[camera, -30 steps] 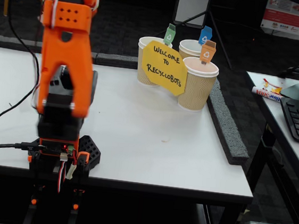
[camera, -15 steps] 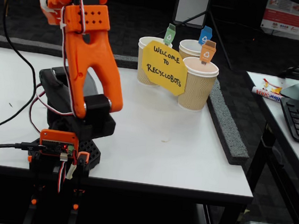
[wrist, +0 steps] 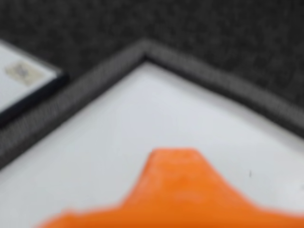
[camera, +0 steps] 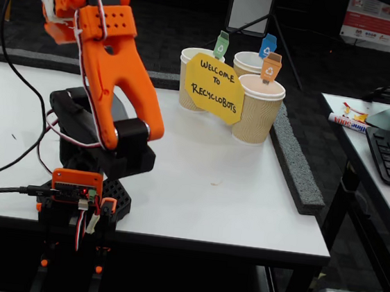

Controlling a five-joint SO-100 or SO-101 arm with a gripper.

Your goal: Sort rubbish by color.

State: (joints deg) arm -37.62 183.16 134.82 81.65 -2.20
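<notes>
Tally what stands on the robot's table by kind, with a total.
Paper cups: 3
Coloured recycling tags: 3 (green, blue, orange)
Yellow welcome sign: 1
Robot arm: 1
Paper wads: 0 visible in either view
Total: 8

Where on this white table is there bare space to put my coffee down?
The widest free patch on the table lies between the robot arm, the paper cups and the front edge. The back right corner is crowded: three cups stand together behind the yellow sign.
</notes>
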